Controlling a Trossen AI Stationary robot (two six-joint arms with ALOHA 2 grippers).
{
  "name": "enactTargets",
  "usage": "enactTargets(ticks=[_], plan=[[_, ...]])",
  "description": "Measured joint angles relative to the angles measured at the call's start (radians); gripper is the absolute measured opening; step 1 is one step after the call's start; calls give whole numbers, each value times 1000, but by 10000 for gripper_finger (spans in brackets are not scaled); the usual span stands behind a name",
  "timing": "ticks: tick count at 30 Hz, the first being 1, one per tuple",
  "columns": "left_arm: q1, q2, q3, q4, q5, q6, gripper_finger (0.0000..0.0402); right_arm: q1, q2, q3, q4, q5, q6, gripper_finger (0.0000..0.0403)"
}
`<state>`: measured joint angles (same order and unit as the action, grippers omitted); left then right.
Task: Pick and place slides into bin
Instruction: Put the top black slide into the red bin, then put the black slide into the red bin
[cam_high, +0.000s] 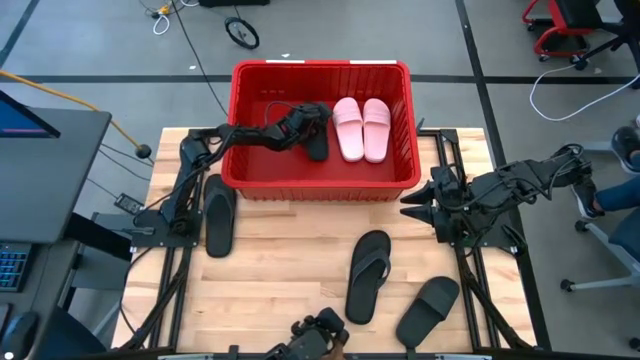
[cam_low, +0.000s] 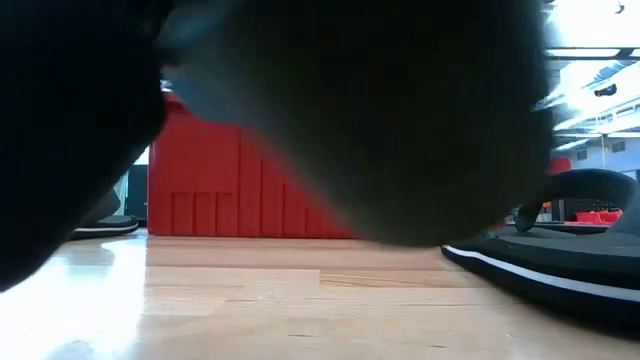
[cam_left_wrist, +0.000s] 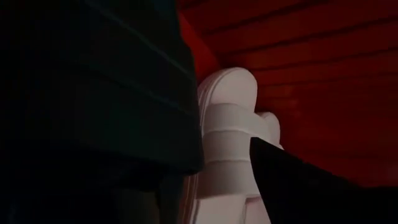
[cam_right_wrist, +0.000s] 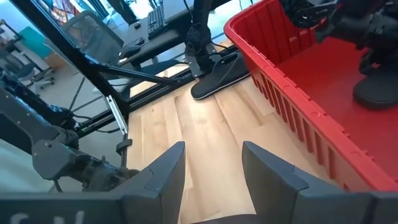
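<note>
Overhead, the left gripper (cam_high: 318, 122) sits inside the red bin (cam_high: 322, 182) over a black slide (cam_high: 316, 140) beside the pink pair (cam_high: 361, 128); its hold is unclear. Right wrist: the right gripper (cam_right_wrist: 211, 163) gapes empty above the table (cam_right_wrist: 205, 124).

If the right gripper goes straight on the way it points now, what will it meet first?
Probably nothing soon. The right gripper, open, points across bare table alongside the red bin. The black slide lies farther along that line, though depth is unclear.
</note>
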<state>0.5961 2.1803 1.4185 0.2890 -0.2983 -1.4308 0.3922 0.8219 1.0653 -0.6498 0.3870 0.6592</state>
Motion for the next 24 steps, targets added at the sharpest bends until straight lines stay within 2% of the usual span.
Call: enactTargets(ticks=[4,7,13,24], plan=[[-4,0,0,5,74,-22,176,14,0,0,0,-12,23,165],[-17,0,0,51,82,20,173,32,1,0,0,-13,43,165],[-11,0,0,61,89,-80,179,77,6,0,0,-14,76,165],[9,-2,0,123,180,0,167,137,50,0,0,-15,108,165]])
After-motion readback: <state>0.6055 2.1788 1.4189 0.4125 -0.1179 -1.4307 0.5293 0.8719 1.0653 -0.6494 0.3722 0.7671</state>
